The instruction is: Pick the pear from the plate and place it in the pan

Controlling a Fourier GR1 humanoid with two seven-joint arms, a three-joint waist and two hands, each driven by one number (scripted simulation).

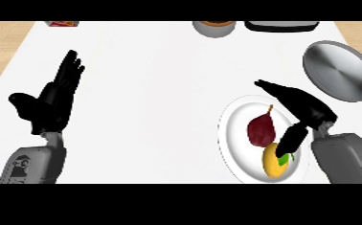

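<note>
Two fruits share the white plate point(233, 138): the dark red pear point(262, 127) and a yellow one point(274, 161) just below it

The right hand point(304, 106) hangs over the plate's right side, fingers spread, holding nothing, thumb dipping across the yellow fruit. The grey pan point(335, 70) sits just beyond, up right. The left hand point(53, 99) rests open far left, fingers up. A bowl point(213, 28), a dark tray point(280, 26) and a red box point(62, 23) line the far edge

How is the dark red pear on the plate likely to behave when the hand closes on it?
The pear lies on its side, rounded and tapering, so it may roll on the smooth white plate. Its glossy skin looks slippery. The right hand hovers open above it.
</note>
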